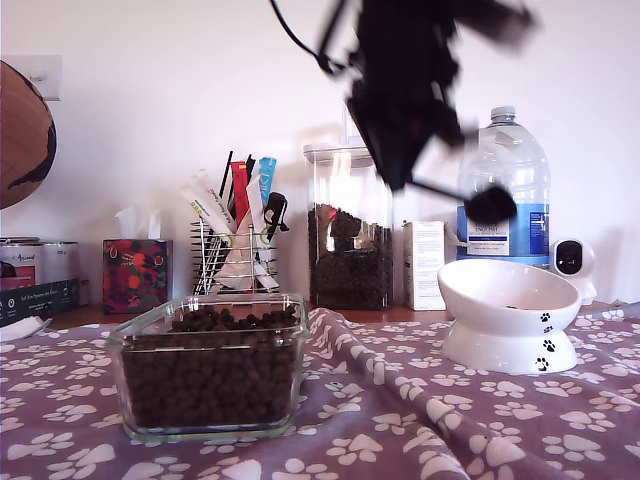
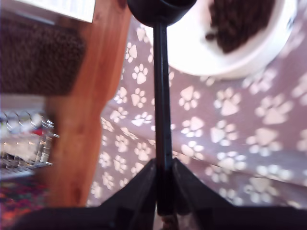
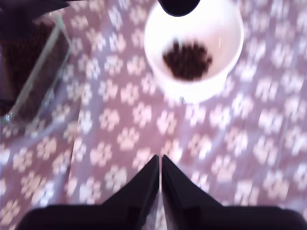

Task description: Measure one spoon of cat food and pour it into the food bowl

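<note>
My first gripper (image 2: pixel 163 165) is shut on the thin handle of the black spoon (image 2: pixel 161 86). The spoon's round cup (image 1: pixel 490 205) hangs just above the white food bowl (image 1: pixel 505 300) at the exterior view's right. I cannot tell what the cup holds. A small heap of brown cat food (image 3: pixel 187 60) lies inside the bowl (image 3: pixel 225 43). More cat food (image 1: pixel 210 375) fills a square glass dish (image 1: pixel 120 350) at the front of the exterior view's left. My second gripper (image 3: pixel 159 160) is shut on nothing, high above the paw-print cloth. It looks toward the bowl and the spoon's cup (image 3: pixel 178 5).
A tall clear canister of kibble (image 1: pixel 350 230), a wire rack of sachets (image 1: pixel 235 250), a tissue box (image 1: pixel 135 275), a white carton (image 1: pixel 425 265) and a large water bottle (image 1: pixel 505 190) line the back. A small white camera (image 1: pixel 572 260) stands behind the bowl. The purple cloth (image 1: pixel 420 420) is rumpled.
</note>
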`<act>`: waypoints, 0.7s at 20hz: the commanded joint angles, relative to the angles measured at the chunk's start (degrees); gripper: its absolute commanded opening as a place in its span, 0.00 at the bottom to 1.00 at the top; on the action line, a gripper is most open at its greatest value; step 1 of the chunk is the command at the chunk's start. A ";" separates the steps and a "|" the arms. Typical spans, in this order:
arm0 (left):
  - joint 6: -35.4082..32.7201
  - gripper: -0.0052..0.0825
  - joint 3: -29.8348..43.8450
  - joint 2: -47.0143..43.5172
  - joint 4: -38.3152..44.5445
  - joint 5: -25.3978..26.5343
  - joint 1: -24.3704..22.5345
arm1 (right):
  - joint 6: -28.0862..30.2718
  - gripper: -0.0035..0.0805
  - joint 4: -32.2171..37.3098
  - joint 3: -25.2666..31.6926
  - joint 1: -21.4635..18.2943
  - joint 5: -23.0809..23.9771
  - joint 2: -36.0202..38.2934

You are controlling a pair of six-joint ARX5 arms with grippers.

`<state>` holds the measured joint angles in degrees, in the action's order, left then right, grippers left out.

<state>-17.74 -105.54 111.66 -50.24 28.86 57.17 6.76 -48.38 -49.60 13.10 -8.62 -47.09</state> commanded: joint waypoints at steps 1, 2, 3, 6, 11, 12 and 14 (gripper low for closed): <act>3.80 0.03 -0.61 -3.63 -1.29 -5.22 -1.60 | 2.01 0.03 4.50 -0.33 0.00 -0.26 0.26; 4.72 0.03 -0.61 -4.70 -2.08 -7.87 -2.58 | 2.93 0.03 6.84 -0.33 0.00 -0.31 0.26; 5.46 0.03 -0.61 -5.60 -2.69 -10.34 -3.52 | 4.02 0.03 9.22 -0.33 0.00 -0.87 0.26; 6.93 0.03 -0.61 -7.61 -4.02 -17.99 -6.49 | 5.57 0.03 15.78 -0.33 0.00 -3.19 0.26; 7.26 0.03 -0.52 -9.49 -7.02 -24.68 -10.38 | 7.15 0.03 17.92 -0.31 0.00 -3.93 0.20; 7.26 0.03 -0.50 -9.90 -7.28 -25.66 -11.08 | 7.34 0.03 18.01 -0.28 0.00 -4.42 0.20; 7.26 0.03 0.48 -11.28 -6.73 -28.04 -12.20 | 8.81 0.03 18.25 -0.17 0.00 -5.14 0.20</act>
<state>-10.79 -106.59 102.41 -57.39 1.48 45.30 15.14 -30.76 -49.60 13.10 -13.32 -47.07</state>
